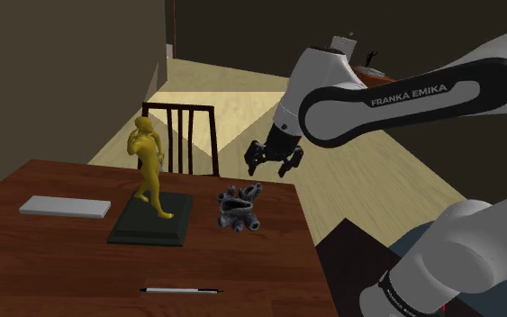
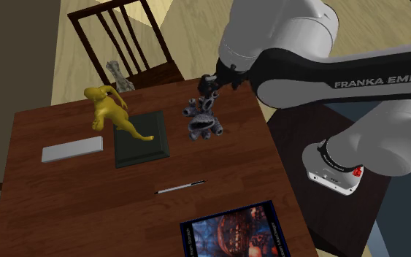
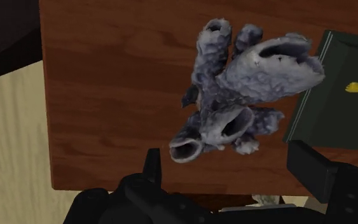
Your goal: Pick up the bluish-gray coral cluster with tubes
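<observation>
We see the bluish-gray coral cluster (image 1: 239, 208) lying on the wooden worktop (image 1: 62, 261) just beside the dark base (image 1: 157, 229) that carries the yellow figurine (image 1: 149, 162), while our end effector (image 1: 273, 168) hovers above the cluster, fingers spread apart and clasping nothing.

Bluish-gray coral cluster (image 1: 239, 207) (image 2: 203, 117) (image 3: 241, 89): knobby open-mouthed tubes splayed outward, resting on brown wooden table (image 1: 53, 261) (image 2: 87, 197) (image 3: 114, 83), near far edge, close to one side edge.

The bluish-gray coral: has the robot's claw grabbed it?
No, the coral sits on the table while the gripper hangs open above it.
</observation>
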